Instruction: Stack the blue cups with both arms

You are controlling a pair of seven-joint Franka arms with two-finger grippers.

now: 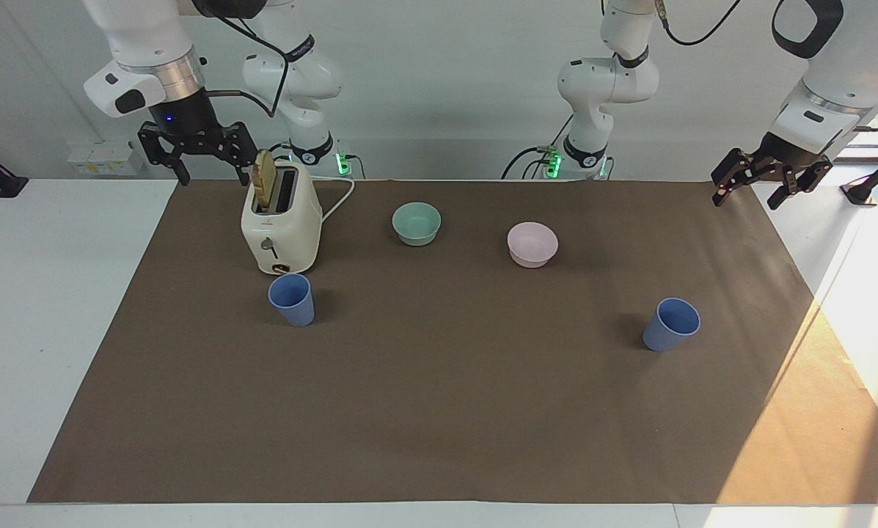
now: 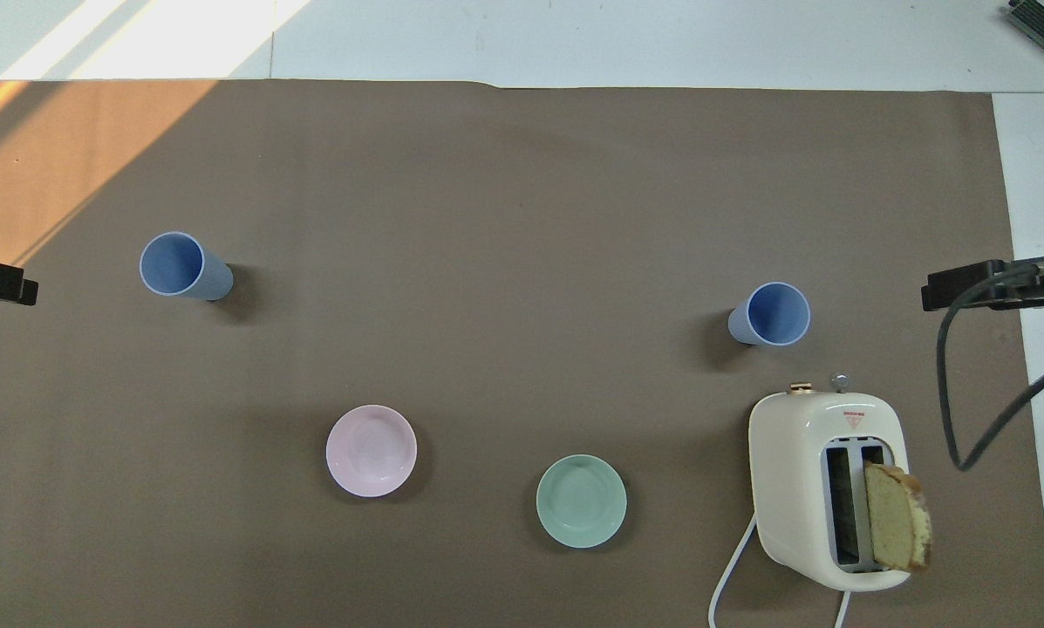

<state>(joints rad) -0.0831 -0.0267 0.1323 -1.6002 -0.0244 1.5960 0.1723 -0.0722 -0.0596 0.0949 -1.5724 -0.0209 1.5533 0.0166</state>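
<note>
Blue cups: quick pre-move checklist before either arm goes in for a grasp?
1. Small periwinkle-blue plastic cup by the cream toaster upright: ok.
2. Matching blue cup toward the left arm's end upright: ok.
3. Both cups empty inside: ok.
4. Right gripper open, up beside the toaster's bread slice: ok.
5. Left gripper open, over the brown mat's edge: ok.
6. Cups stacked: not ok, they stand well apart.
</note>
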